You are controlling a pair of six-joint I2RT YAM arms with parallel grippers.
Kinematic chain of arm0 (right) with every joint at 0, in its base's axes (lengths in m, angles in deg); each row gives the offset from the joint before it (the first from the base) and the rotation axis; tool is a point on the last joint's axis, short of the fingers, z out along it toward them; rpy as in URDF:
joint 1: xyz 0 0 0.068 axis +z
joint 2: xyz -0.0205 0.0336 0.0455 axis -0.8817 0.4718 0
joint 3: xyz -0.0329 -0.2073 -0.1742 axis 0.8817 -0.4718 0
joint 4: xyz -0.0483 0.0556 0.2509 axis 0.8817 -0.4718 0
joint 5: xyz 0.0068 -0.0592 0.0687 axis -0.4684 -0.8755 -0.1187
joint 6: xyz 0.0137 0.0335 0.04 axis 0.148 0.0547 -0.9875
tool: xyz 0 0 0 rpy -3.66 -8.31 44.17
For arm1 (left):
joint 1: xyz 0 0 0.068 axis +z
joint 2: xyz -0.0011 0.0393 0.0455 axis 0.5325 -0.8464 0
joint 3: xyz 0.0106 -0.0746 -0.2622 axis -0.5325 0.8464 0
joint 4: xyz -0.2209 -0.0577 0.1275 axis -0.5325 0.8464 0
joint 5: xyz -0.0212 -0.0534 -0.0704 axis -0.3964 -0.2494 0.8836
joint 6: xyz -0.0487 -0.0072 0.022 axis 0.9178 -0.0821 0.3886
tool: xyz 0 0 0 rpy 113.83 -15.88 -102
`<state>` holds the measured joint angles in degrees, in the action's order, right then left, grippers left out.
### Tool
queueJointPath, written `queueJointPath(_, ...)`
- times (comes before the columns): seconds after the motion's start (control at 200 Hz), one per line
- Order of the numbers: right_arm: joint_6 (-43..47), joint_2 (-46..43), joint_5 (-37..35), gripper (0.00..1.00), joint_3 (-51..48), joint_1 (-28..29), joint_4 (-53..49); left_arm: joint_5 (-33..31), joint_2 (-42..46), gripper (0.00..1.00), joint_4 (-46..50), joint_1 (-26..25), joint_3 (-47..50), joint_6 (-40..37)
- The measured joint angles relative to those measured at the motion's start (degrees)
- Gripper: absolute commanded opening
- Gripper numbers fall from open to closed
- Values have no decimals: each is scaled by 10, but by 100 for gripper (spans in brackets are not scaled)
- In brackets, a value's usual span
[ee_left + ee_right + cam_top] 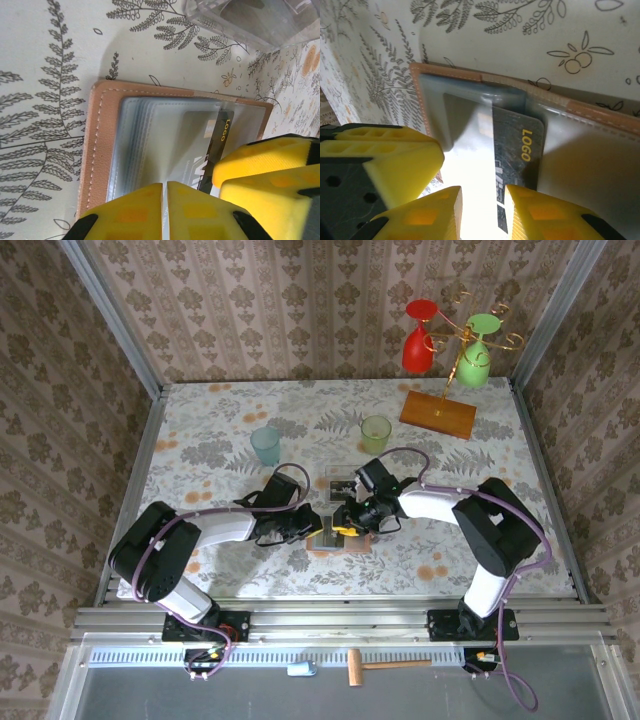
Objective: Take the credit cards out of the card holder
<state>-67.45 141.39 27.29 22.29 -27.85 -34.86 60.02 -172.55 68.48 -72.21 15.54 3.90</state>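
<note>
My L hand (164,195) is slightly open at the card holder (97,150). My R hand (483,195) isn't gripping the card (517,145). Weak pinch: card slips, or holder lifts too.

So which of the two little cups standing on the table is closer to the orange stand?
The pale green cup; the light blue cup stands farther left, away from the stand.

clear tray (343,480) beyond card holder (338,540); near side free
</note>
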Motion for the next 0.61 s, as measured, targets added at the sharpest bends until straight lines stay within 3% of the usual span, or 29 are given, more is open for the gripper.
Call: queueJointPath(0.605,15,0,-13,30,1,0,-22,0,0,11,7,0,0,0)
